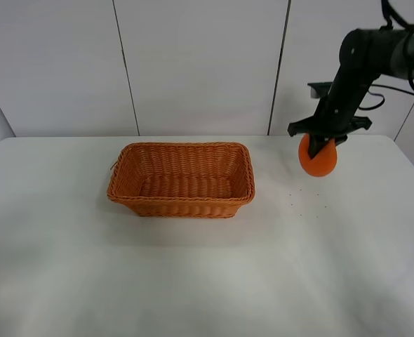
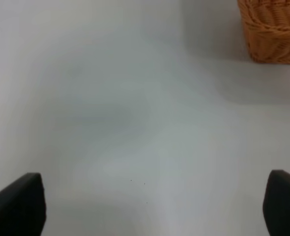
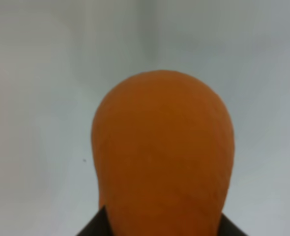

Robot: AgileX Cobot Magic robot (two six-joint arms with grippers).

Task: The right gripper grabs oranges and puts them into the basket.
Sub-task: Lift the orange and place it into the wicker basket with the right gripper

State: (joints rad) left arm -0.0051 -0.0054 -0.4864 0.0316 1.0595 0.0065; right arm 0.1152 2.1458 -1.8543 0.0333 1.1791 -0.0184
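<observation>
Transfer phase, orange in grasp. The right gripper [image 1: 320,143] is clamped on the orange [image 1: 318,161], which hangs below the fingers, lifted clear off the desk [image 1: 193,281]. In the right wrist view the orange [image 3: 162,152] fills the frame, with only the blurred desk behind it and no basket in sight. The basket [image 1: 182,147] stands empty, well apart from the fruit, toward the left arm's side and slightly nearer the camera. Its long axis runs across the desk. The carry should therefore run sideways along that axis, over the near short rim. The left gripper [image 2: 152,204] hangs with fingers apart, holding nothing, the basket [image 2: 273,29] at the edge of its view.
</observation>
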